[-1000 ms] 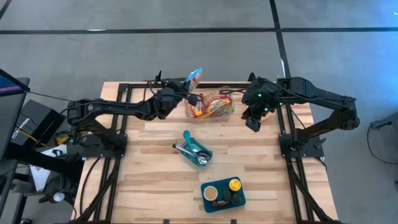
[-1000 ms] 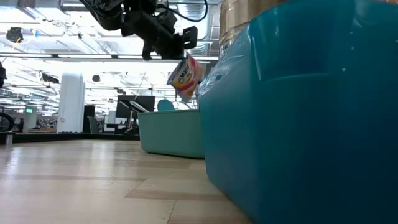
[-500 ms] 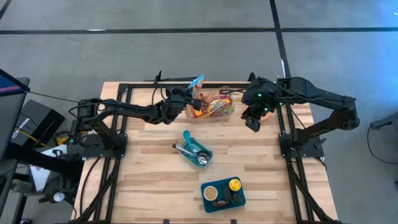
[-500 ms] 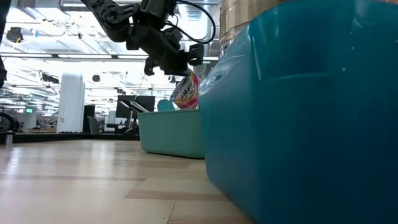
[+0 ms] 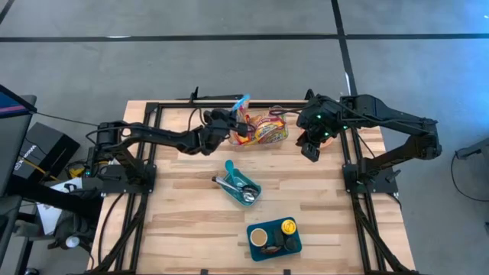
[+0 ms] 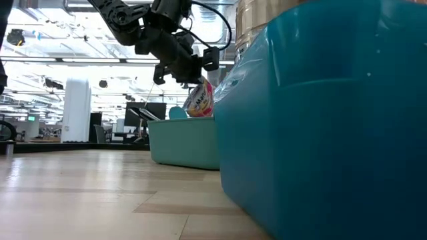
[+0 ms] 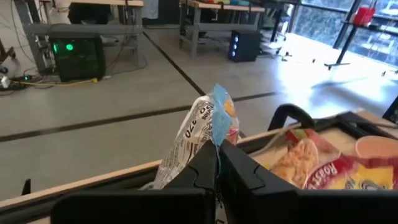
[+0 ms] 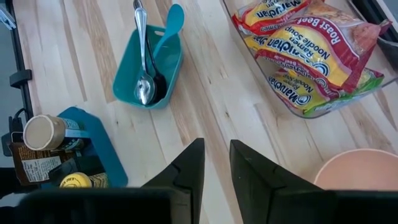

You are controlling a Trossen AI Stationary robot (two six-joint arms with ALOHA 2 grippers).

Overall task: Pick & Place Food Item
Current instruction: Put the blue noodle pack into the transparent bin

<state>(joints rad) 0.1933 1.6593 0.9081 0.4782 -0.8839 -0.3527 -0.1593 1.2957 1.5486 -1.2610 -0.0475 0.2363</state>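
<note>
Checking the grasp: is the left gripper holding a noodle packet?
Yes, the left gripper is shut on a noodle packet, whose upper part sticks up past its fingers.

the counter is pale wooden planks edged by a black metal frame. around it lies a grey concrete floor crossed by dark lines. in the low view a large open hall runs behind, with rows of bright ceiling lights and a white column. the left wrist view shows desks farther off, a dark box with a green light, and bright windows.
</note>
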